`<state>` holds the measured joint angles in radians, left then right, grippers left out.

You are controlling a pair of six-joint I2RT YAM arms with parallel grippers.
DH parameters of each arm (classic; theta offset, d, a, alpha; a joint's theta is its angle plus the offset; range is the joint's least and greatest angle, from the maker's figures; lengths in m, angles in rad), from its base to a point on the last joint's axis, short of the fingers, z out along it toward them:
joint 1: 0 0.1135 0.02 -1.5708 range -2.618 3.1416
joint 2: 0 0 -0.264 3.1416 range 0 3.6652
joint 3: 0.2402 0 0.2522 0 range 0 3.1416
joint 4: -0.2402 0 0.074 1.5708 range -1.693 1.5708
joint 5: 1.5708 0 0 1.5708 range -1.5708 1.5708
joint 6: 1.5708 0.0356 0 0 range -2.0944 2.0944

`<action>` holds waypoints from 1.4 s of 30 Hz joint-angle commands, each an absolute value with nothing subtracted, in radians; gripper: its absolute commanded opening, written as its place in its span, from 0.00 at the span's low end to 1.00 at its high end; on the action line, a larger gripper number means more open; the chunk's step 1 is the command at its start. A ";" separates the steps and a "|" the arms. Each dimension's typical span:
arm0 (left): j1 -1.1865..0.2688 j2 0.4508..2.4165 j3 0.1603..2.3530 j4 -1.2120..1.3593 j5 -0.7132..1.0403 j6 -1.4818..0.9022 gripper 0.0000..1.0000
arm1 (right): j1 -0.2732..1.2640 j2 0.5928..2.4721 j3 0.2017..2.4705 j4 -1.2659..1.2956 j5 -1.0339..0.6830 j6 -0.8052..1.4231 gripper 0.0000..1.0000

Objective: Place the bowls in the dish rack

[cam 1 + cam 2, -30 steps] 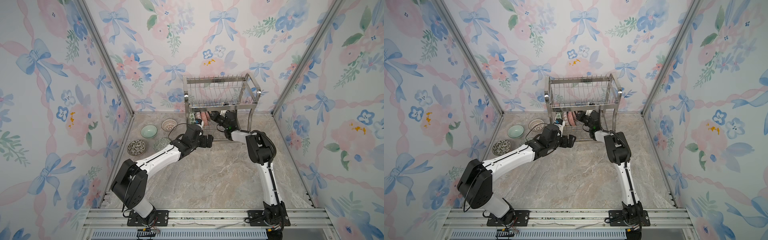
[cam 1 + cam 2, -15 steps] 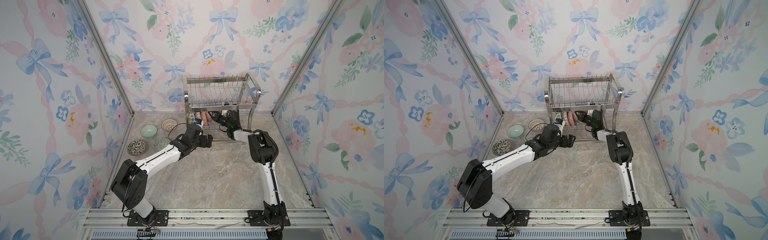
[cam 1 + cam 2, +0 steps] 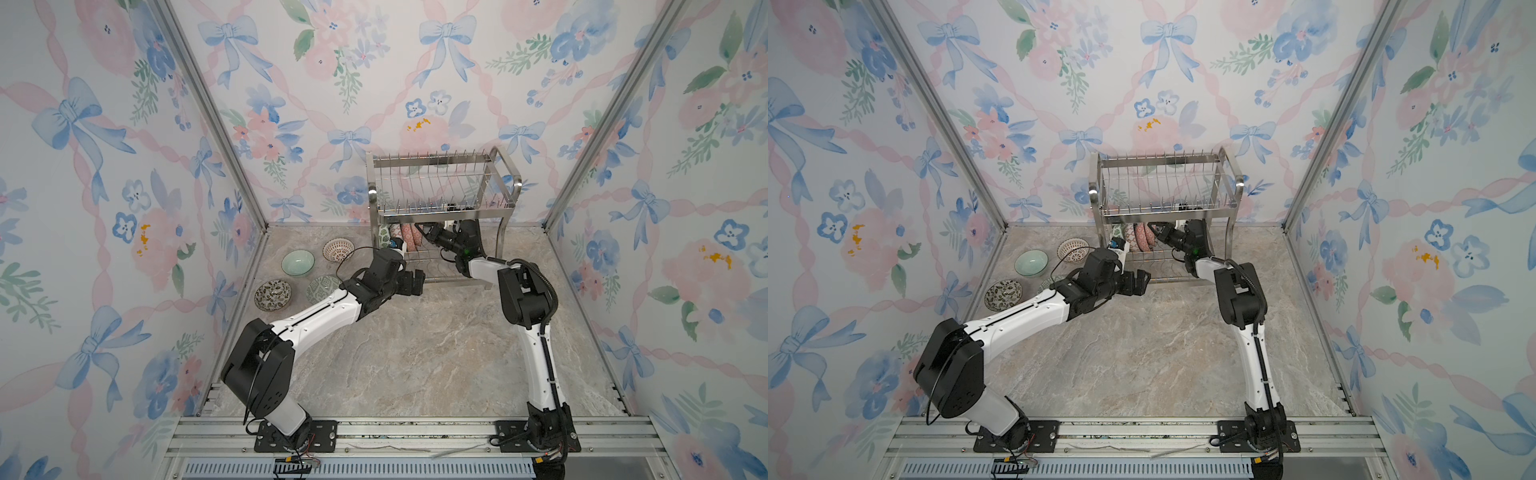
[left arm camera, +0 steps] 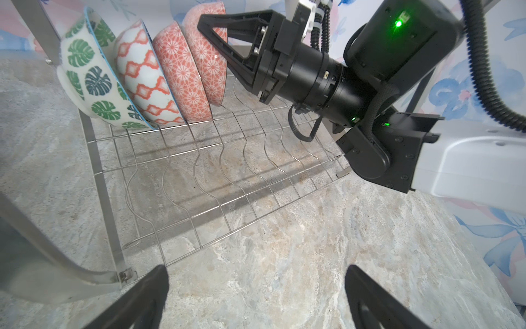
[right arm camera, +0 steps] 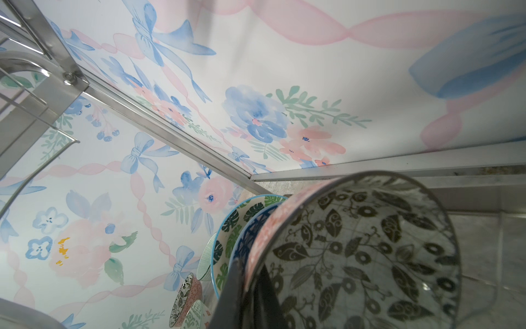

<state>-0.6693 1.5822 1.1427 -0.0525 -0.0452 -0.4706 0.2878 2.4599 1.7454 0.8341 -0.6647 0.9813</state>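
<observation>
Steel rack, top views: the dish rack [image 3: 440,183] stands at the back of the counter [image 3: 415,353]. Its upper shelf is bare, and a row of bowls [image 3: 401,243] stands on edge at the left end of the lower shelf.
Loose bowls, top views: four sit mouth-up on the counter left of the rack: the pale green bowl [image 3: 297,264], lattice bowl [image 3: 338,250], dark floral bowl [image 3: 272,295] and green patterned bowl [image 3: 322,289], the last half hidden by the left arm.
Hands, top views: the right hand [image 3: 1156,230] reaches under the upper shelf to the end of the row. The left hand [image 3: 1140,282] hangs just in front of the rack, carrying nothing.
Left wrist view: four bowls lean nested, from the leaf bowl [image 4: 88,79] to the held bowl [image 4: 207,65]. The right hand pinches the held bowl's upper rim. The left hand's fingers [image 4: 142,299] are spread wide over bare counter.
Right wrist view: looks straight into the held bowl's dark-leaf inside, a finger [image 5: 242,299] across its rim.
Facing: rims tilted near upright across the rack, mouths toward the shelf's free right end, feet toward the left. Being round, a bowl has no long axis.
Handling, judged: glazed ceramic, stiff, slick, fairly heavy for its size, and likely to chip against wire or a neighbouring bowl.
Hold, judged: the rim, one finger inside and one outside. The loose bowls offer theirs from above.
</observation>
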 commanded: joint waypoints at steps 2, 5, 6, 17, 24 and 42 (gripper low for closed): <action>-0.668 1.548 1.140 -0.058 -0.052 -0.446 0.98 | 0.293 2.491 1.781 0.815 -0.697 1.004 0.00; -0.668 1.547 1.141 -0.058 -0.052 -0.446 0.98 | 0.292 2.487 1.791 0.746 -0.689 0.972 0.00; -0.667 1.546 1.141 -0.058 -0.052 -0.446 0.98 | 0.293 2.488 1.789 0.747 -0.689 0.972 0.00; -0.666 1.535 1.135 -0.058 -0.057 -0.446 0.98 | 0.290 2.462 1.770 0.692 -0.669 0.916 0.00; -0.664 1.535 1.134 -0.058 -0.054 -0.448 0.98 | 0.292 2.451 1.781 0.617 -0.664 0.861 0.00; -0.658 1.531 1.134 -0.060 -0.046 -0.452 0.98 | 0.299 2.416 1.794 0.472 -0.649 0.744 0.06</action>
<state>-0.6670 1.5585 1.1427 -0.0536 -0.0452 -0.4706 0.2916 2.4344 1.7844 0.5678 -0.6655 0.7681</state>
